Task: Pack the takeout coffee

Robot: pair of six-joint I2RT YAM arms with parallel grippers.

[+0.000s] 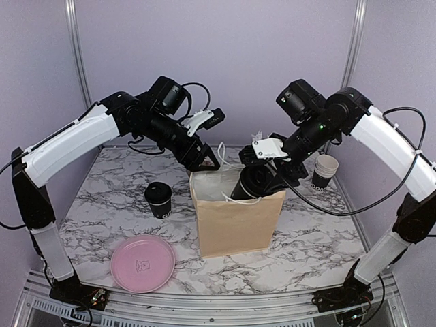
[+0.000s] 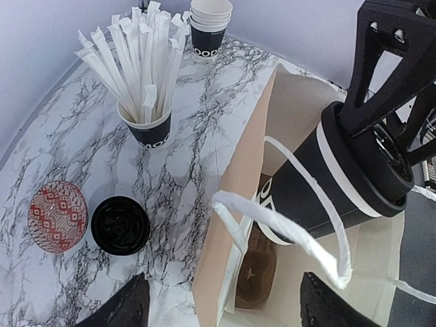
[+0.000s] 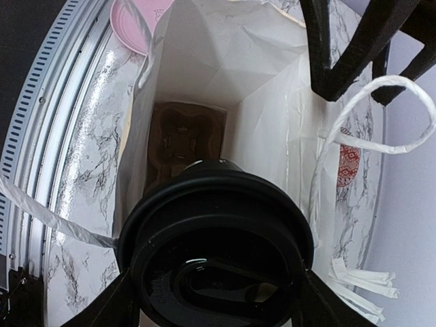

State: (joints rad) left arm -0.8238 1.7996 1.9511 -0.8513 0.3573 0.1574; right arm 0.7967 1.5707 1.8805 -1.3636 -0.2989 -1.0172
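My right gripper (image 1: 262,178) is shut on a black takeout coffee cup (image 1: 249,182) with a black lid. It holds the cup tilted in the mouth of the brown paper bag (image 1: 235,221). In the right wrist view the lid (image 3: 214,252) fills the space between my fingers, above the brown pulp carrier (image 3: 182,139) on the bag's floor. My left gripper (image 1: 203,160) is open and straddles the bag's back-left rim and white handle (image 2: 272,218). A second lidded coffee cup (image 1: 158,199) stands on the table left of the bag.
A pink plate (image 1: 143,263) lies front left. A stack of empty cups (image 1: 325,170) stands at the right. A black cup of white straws (image 2: 146,102) and a red patterned disc (image 2: 58,216) sit behind the bag.
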